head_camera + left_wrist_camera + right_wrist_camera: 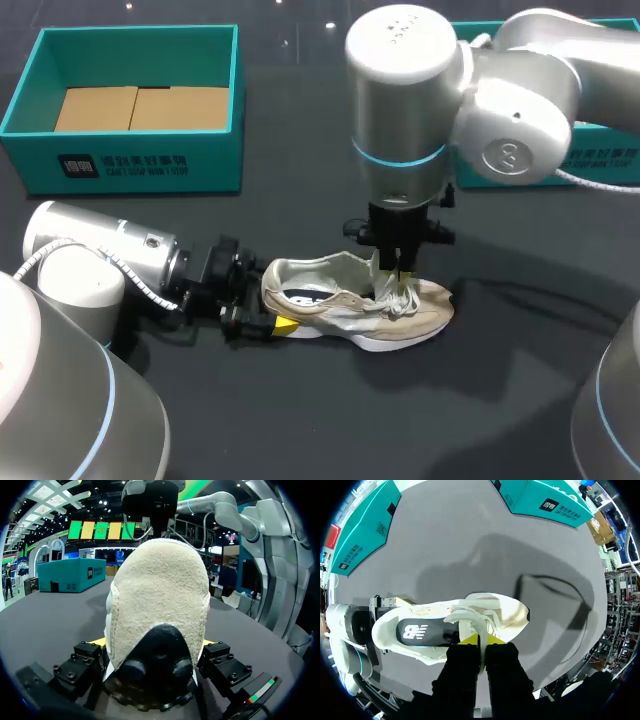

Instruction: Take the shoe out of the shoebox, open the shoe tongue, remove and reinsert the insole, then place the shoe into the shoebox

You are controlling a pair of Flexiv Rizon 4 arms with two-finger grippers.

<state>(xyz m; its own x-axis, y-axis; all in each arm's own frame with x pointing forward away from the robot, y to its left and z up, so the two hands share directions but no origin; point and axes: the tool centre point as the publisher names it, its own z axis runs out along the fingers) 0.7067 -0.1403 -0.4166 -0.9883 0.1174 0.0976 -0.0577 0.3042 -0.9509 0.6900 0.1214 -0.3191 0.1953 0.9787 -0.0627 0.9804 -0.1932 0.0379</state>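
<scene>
A cream and white shoe [350, 305] stands upright on the dark table, toe to the right. Its dark insole [417, 631] shows inside the opening. My left gripper [270, 308] comes in low from the left, with a finger against each side of the heel [160, 595], so it is shut on the shoe. From above, my right gripper [400, 275] hangs over the laces. In the right wrist view its yellow tips [480, 641] are pinched together on the white tongue [470, 625]. The toe is hidden in the left wrist view.
An open teal shoebox [120, 35] with cardboard in it stands at the back left. A second teal box [605, 150] stands at the back right, mostly behind my right arm. A dark shadow [555, 587] lies on the table past the toe.
</scene>
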